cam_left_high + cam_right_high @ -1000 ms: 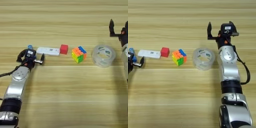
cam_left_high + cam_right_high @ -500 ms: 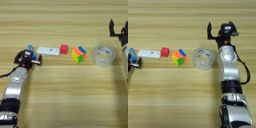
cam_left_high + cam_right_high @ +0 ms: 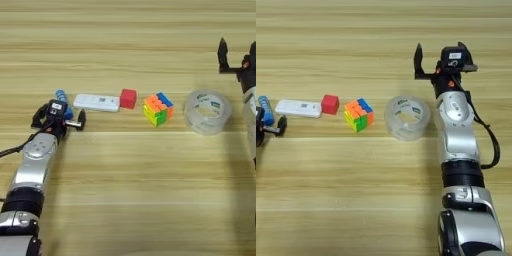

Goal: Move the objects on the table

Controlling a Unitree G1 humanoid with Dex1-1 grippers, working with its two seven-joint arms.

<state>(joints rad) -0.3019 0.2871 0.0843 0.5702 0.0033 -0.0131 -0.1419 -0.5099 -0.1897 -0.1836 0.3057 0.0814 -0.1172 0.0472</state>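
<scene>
A row of objects bars the middle of the surface (image 3: 130, 190); the rest lies open.

Across mid-frame stand the blue tube (image 3: 63, 98), white device (image 3: 97, 102), red cube (image 3: 128, 98), puzzle cube (image 3: 158, 108) and tape roll (image 3: 207, 111). Device and red cube sit just beside each other; wider gaps flank the puzzle cube. The left gripper (image 3: 59, 117) crowds the tube's end, the right gripper (image 3: 442, 62) stands raised to the right of the roll. Upper and lower bands offer passage.

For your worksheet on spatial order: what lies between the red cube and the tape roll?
The multicoloured puzzle cube sits between the red cube and tape roll, in both views.
</scene>
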